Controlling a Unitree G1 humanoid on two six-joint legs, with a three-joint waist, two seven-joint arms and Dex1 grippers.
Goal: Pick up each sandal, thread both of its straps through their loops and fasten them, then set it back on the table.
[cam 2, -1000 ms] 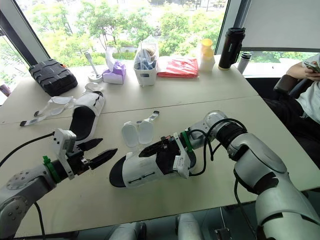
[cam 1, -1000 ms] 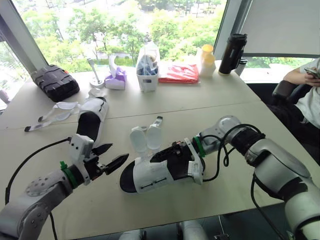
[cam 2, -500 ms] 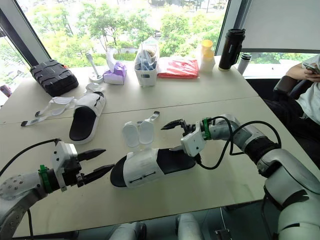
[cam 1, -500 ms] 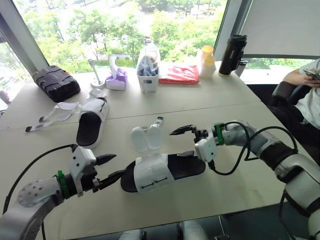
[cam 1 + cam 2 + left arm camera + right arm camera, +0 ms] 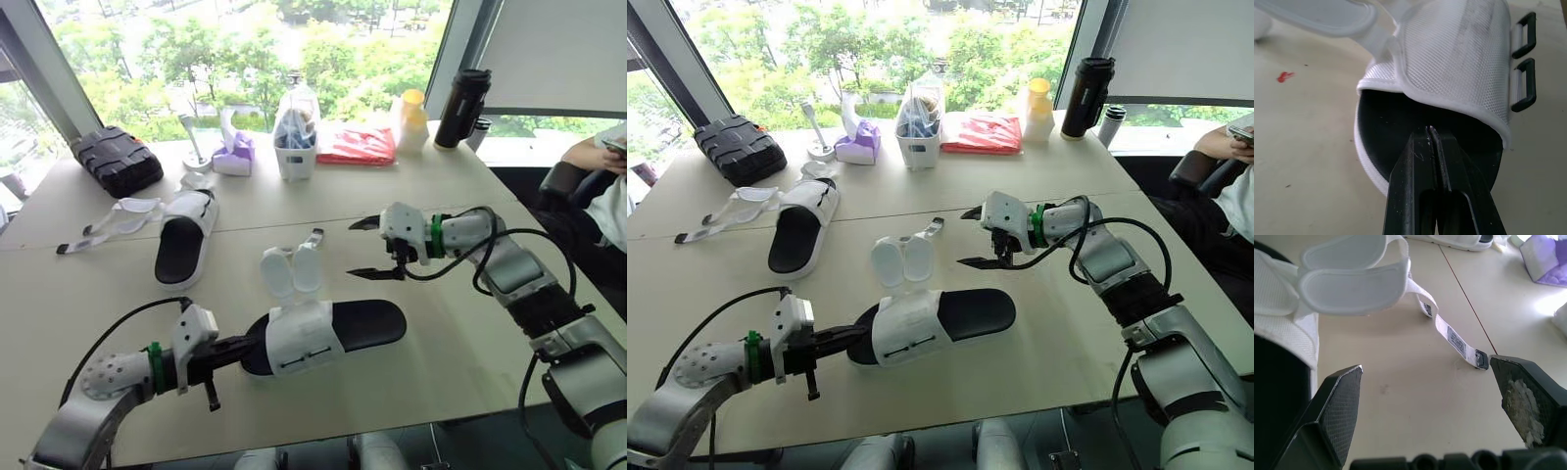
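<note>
since half a second earlier the right gripper (image 5: 355, 249) had come off the heel of the near sandal (image 5: 367, 323) and hung above the table (image 5: 470, 343) just far-right of it, fingers wide apart. the left gripper (image 5: 235, 351), open beside the toe back then, had closed, its tips pressed together and held at the toe opening, just short of the white upper. the sandal lay flat at mid-table, black footbed up, its two padded straps (image 5: 291, 270) unfastened and splayed to the far side, clear of the black loops (image 5: 1524, 63).
</note>
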